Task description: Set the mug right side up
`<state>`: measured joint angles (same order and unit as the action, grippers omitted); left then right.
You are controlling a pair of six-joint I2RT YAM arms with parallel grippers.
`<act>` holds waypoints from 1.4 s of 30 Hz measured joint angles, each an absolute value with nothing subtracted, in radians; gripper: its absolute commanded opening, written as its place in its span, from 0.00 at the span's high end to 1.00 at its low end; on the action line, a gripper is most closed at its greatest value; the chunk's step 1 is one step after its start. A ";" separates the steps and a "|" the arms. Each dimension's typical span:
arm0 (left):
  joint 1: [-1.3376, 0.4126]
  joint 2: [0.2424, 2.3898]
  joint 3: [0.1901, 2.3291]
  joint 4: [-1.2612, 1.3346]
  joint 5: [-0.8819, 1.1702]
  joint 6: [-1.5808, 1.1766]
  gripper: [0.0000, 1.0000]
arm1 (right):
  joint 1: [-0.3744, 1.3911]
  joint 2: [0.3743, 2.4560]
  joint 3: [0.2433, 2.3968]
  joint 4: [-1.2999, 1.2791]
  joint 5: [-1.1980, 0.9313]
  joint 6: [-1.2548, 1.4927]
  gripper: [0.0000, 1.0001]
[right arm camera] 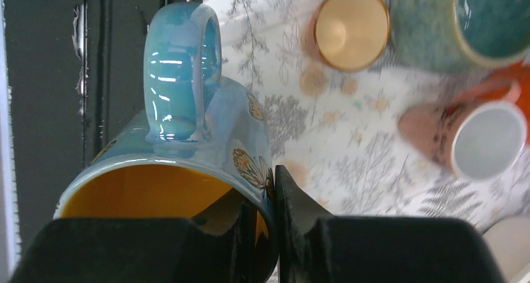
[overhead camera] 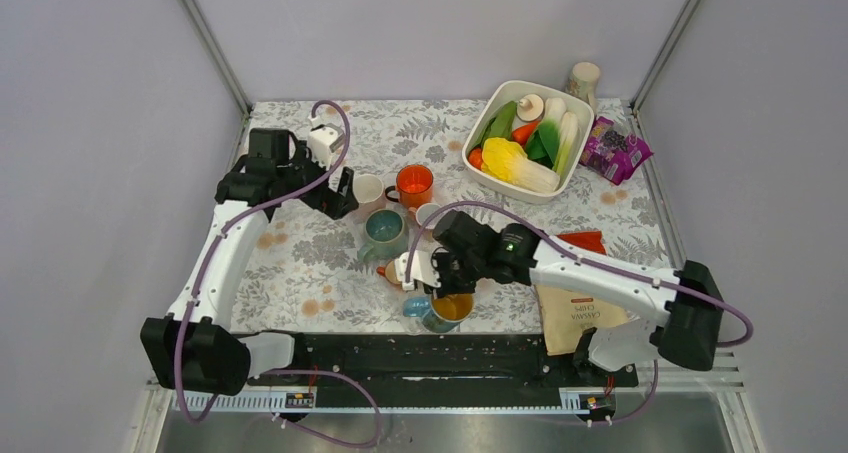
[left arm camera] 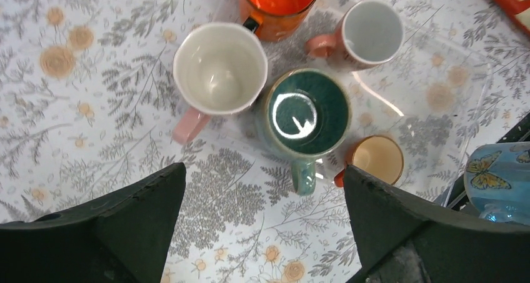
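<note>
Mug [right arm camera: 209, 148] tilted, mouth facing upward, rim pinched between right fingers [right arm camera: 299, 215].

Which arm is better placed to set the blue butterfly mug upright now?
Right. The right gripper pinches the rim of the blue butterfly mug, one finger inside. The left gripper is open above the white mug and teal mug, holding nothing.

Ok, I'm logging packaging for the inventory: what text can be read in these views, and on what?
"CASSAVA CHIPS": on the brown paper bag.
Purple packet: print too small to read.
Pink mug: dark marking, blurred.
Nothing else legible.
</note>
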<state>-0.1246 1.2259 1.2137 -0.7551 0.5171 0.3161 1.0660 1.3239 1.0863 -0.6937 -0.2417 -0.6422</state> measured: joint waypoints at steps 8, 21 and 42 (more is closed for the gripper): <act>-0.048 1.224 1.169 -0.768 0.520 0.326 0.01 | 1.093 1.558 1.298 -0.709 -0.263 -0.908 1.00; -0.029 1.209 1.169 -0.768 0.531 0.326 0.01 | 1.097 1.776 1.420 -0.825 -0.257 -1.085 1.00; -0.019 1.209 1.169 -0.768 0.546 0.334 0.01 | 1.098 1.853 1.483 -0.836 -0.240 -1.061 0.40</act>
<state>-0.0193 1.2095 1.1687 -0.7677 0.5465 0.3336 1.0977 1.8534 1.4830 -0.8360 -0.2401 -1.0611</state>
